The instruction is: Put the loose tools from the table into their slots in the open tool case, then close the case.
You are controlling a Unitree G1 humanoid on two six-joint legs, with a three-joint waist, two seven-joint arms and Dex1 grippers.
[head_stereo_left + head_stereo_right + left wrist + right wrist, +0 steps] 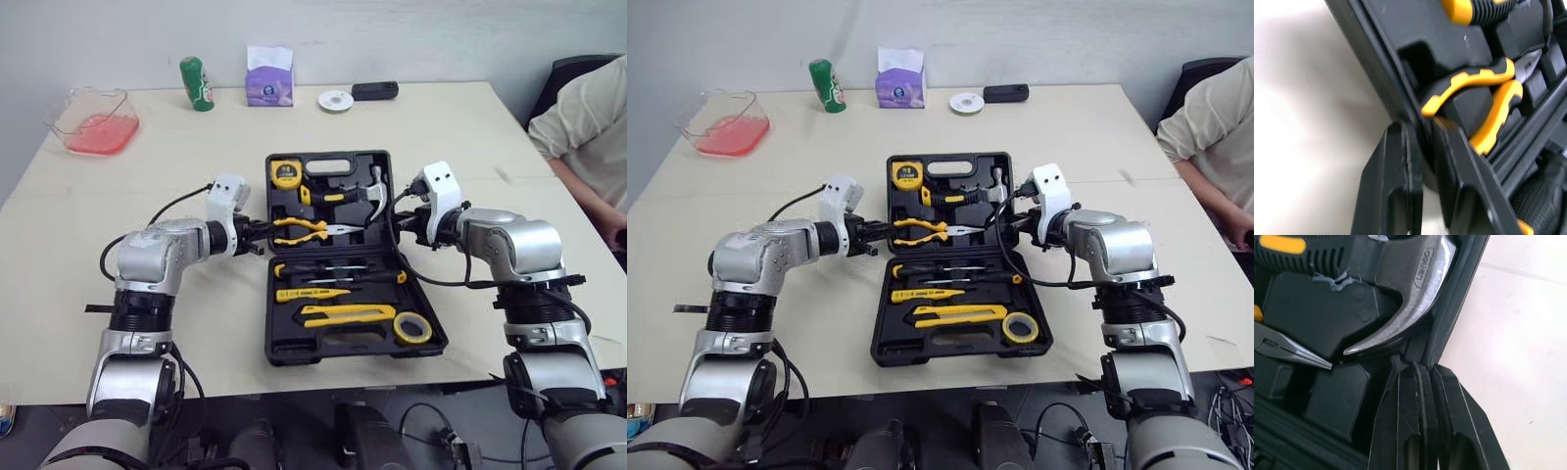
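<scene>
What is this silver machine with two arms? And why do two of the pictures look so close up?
It is a robot shaped a bit like a person. The two wide pictures come from cameras in its head, looking down at a table. The two close pictures come from small cameras on its wrists.

On the table lies an open tool case. It holds a hammer, pliers, a tape measure, a utility knife and a roll of tape. Farther back stand a green bottle, a tissue pack and a clear container.

The left gripper pinches the case's left wall, beside the pliers. The right gripper pinches its right wall, beside the hammer. A person sits at the table's right side.
</scene>
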